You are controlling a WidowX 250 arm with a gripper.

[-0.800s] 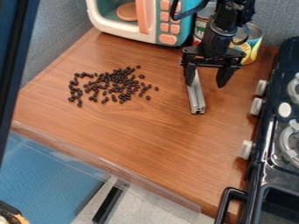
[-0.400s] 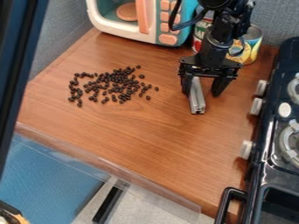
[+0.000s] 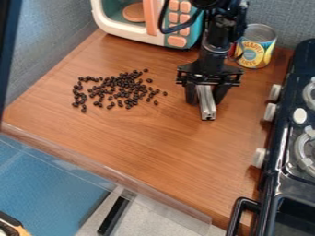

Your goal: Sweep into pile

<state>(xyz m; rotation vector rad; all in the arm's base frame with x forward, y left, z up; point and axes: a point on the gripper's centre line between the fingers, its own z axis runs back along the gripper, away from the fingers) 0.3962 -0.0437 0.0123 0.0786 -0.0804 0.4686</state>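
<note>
Dark beans (image 3: 123, 87) are spread loosely over the left half of the wooden counter, thickest around the middle of the patch, with single ones apart at its right side. The gripper (image 3: 206, 99) hangs low to the right of the beans, pointing down. It is open and straddles a silver metal bar (image 3: 207, 108), with one finger on each side. The bar's near end juts out toward the camera; its far part is hidden beneath the gripper.
A toy microwave (image 3: 160, 23) stands at the back, with a can (image 3: 255, 48) right of the arm. A black stove (image 3: 289, 152) lines the right side. A clear strip (image 3: 111, 173) runs along the counter's front left edge (image 3: 92, 159).
The gripper has moved left and toward the camera, and its fingers stand closer together, now around the bar. The bar and beans have stayed where they were.
</note>
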